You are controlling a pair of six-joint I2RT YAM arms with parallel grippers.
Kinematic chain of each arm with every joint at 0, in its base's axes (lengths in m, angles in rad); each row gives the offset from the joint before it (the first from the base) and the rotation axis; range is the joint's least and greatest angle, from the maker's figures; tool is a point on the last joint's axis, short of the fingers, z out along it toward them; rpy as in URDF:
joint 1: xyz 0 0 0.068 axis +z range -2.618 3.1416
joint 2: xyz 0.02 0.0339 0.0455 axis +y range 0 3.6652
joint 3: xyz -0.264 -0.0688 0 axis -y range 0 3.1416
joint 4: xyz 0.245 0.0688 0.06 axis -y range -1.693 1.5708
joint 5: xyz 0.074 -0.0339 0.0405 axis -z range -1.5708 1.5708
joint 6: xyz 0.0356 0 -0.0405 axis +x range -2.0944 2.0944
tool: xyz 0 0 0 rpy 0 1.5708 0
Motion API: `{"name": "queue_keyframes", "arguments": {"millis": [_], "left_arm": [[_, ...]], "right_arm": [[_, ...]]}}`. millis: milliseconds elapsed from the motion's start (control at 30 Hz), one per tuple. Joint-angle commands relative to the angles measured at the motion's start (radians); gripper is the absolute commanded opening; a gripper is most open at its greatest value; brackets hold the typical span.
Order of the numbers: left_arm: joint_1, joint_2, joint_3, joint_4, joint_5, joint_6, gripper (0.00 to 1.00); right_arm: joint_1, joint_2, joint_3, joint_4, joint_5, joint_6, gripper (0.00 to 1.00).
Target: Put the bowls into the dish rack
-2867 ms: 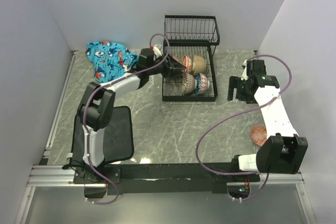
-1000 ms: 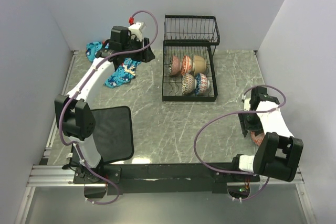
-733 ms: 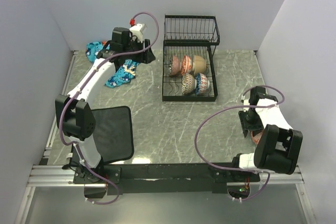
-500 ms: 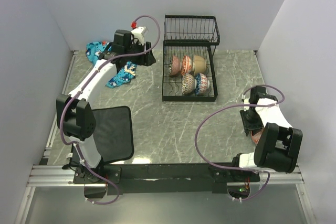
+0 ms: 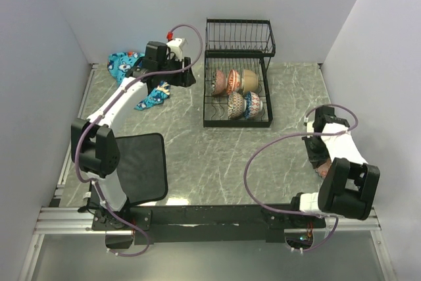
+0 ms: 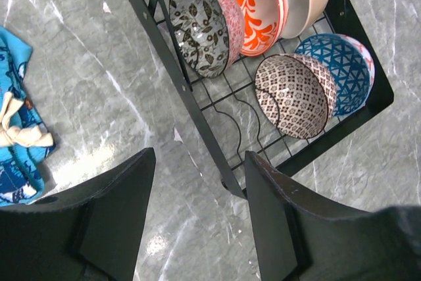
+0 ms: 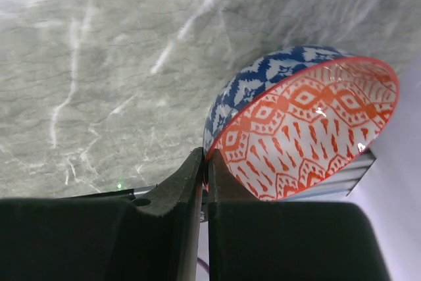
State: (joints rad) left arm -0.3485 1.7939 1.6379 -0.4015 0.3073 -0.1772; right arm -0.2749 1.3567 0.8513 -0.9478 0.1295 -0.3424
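Moved since earlier: right arm has swung back from beside the rack to the table's near right corner; left arm has pulled away from the rack toward the cloth (image 5: 125,64).
Right claw (image 7: 204,162): jaws pinched together on the rim of the salmon-orange bowl (image 7: 309,123), one finger inside and one outside.
Bowl's place: near right of the table (image 5: 217,156), close to the side wall (image 5: 388,97); whether it is off the surface I cannot tell.
Left claw (image 6: 197,162): fingers spread wide, holding nothing, hovering just left of the dish rack (image 5: 238,124).
Rack: five other bowls (image 6: 293,97) stand on edge in the lower tier.
Risk: a thin rim pinch may let the bowl pivot or slip during the carry; coming in too low could knock the standing bowls.
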Motion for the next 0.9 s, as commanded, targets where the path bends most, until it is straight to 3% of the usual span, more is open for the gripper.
{"name": "queue_keyframes", "arguments": {"millis": [0,300,600,733,867], "left_arm": [[0.012,-0.090,-0.023,0.033,-0.019,0.018,0.62],[0.103,-0.192,-0.111,0.043,-0.014,0.030,0.62],[0.221,-0.367,-0.256,0.036,0.087,0.062,0.61],[0.238,-0.444,-0.312,0.024,0.096,0.108,0.61],[0.241,-0.516,-0.365,0.017,0.056,0.139,0.63]], "right_arm": [[0.074,-0.100,0.029,-0.020,-0.025,-0.053,0.03],[0.570,-0.297,-0.043,0.076,-0.028,-0.205,0.00],[0.908,-0.243,0.008,0.130,-0.195,-0.395,0.00],[1.106,-0.170,0.018,0.211,-0.174,-0.458,0.00],[1.193,-0.076,0.037,0.276,-0.185,-0.540,0.00]]}}
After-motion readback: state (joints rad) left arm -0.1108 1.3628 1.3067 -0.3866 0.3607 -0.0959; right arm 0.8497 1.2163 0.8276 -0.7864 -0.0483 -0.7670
